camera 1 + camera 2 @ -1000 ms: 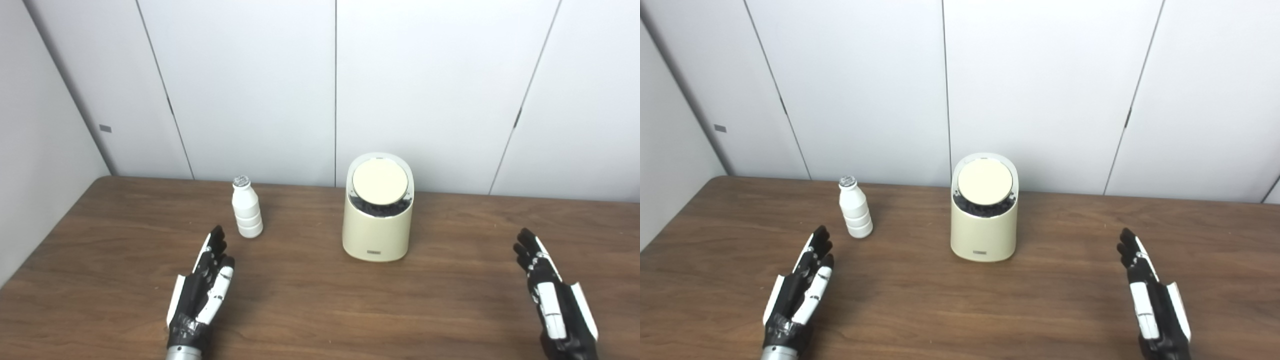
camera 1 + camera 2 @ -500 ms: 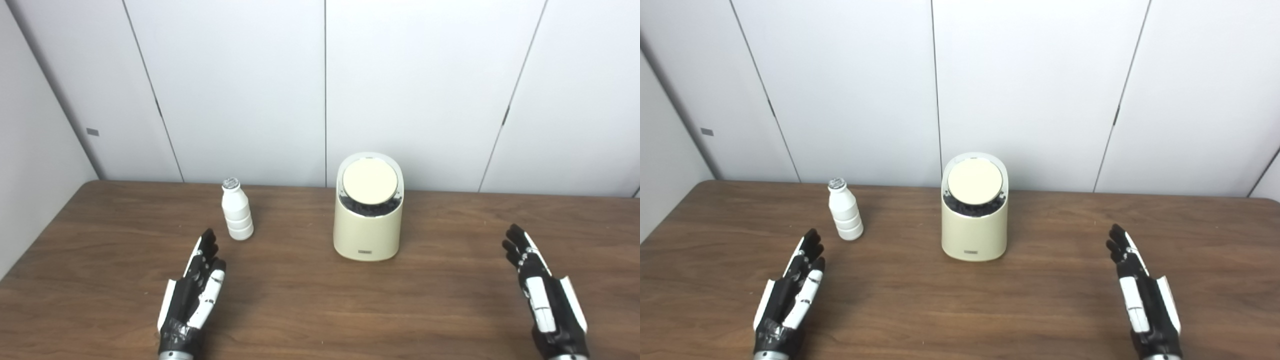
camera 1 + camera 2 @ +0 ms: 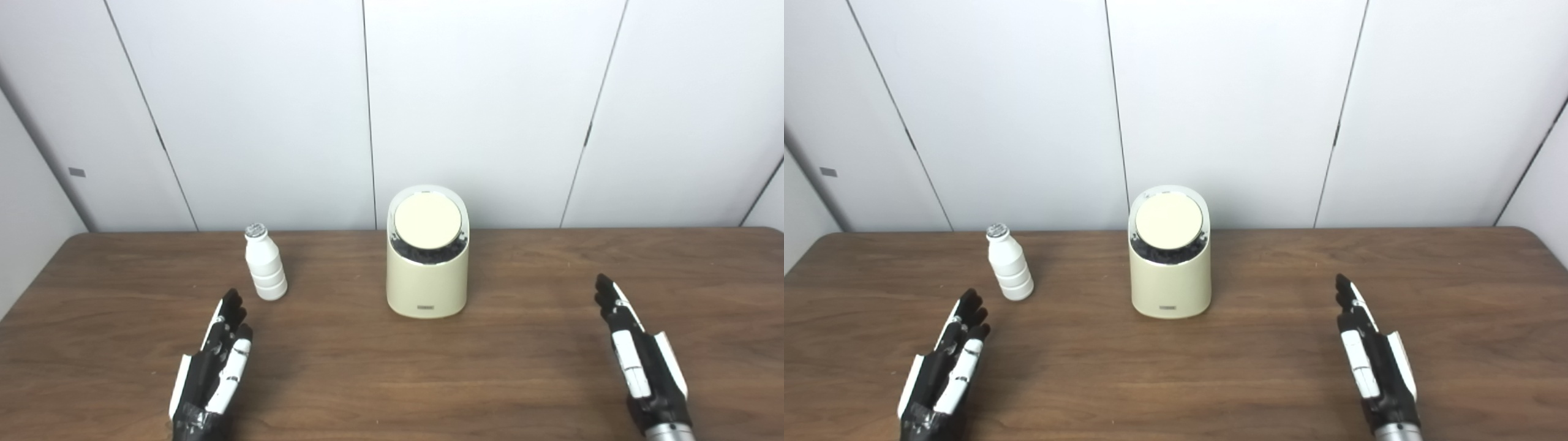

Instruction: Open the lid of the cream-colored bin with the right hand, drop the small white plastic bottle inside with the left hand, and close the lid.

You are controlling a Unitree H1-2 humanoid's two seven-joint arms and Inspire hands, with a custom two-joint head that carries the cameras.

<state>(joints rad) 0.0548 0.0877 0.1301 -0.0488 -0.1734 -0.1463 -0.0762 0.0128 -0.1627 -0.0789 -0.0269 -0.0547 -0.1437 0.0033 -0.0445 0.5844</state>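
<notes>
The left hand (image 3: 211, 367) is held raised over the table (image 3: 392, 380) with its fingers straight, close together and holding nothing, and the small white bottle (image 3: 265, 271) is standing upright just beyond its fingertips, apart from them, likely placed for an easy reach. The right hand (image 3: 640, 361) is likewise extended and empty, with the cream-colored bin (image 3: 427, 269) well inward of its fingertips, its round lid (image 3: 427, 222) sitting closed and tilted toward the robot, so opening is apparently not yet begun.

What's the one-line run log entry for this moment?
stage: pre-grasp | left robot hand: open, near bottle | right robot hand: open, away from bin | lid: closed | bottle: upright on table
</notes>
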